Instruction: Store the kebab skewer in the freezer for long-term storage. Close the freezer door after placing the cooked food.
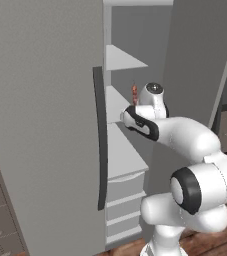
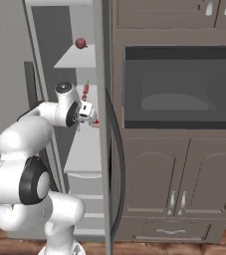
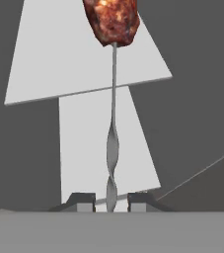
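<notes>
Could slip out: only the thin twisted end of the kebab skewer sits between the two fingertips, so a fast swing or a bump on a shelf might knock it loose. Could also tip over once let go, since standing almost straight up. Might bump the red round fruit on the top shelf if lifted too high. Might forget the freezer door, standing wide open beside the dark oven.

Gripper squeezed narrow, holding the skewer by its bare metal end. Meat chunks pointing away from the fingers. Skewer held up in front of the open freezer, not yet over a shelf, not yet put down.
</notes>
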